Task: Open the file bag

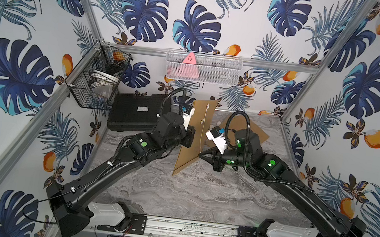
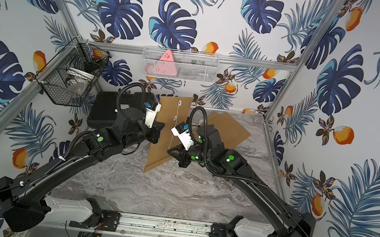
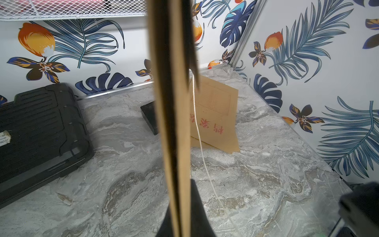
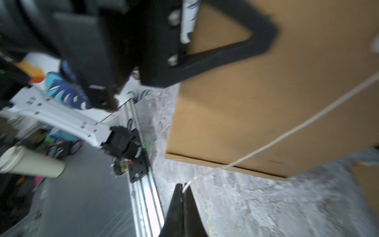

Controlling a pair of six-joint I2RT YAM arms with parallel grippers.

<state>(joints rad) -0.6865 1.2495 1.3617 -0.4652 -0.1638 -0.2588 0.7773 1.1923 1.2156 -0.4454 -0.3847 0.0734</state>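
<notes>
The file bag (image 1: 199, 120) is a brown paper envelope with two white button discs and a thin white string (image 1: 201, 137). It is held up above the table, tilted, in both top views (image 2: 168, 121). My left gripper (image 1: 189, 139) is shut on the bag's left edge; in the left wrist view the bag (image 3: 174, 102) runs edge-on between the black fingers (image 3: 198, 213). My right gripper (image 1: 201, 155) is shut on the free end of the string, which runs taut from the fingertips (image 4: 181, 187) up across the bag's face (image 4: 266, 102).
Another brown envelope (image 1: 256, 132) lies flat at the back right, printed with red characters (image 3: 217, 119). A black case (image 1: 136, 114) sits at the back left, and a small black block (image 3: 150, 117) lies behind the bag. A black wire basket (image 1: 96, 76) and a white mesh basket (image 1: 203, 68) hang on the walls.
</notes>
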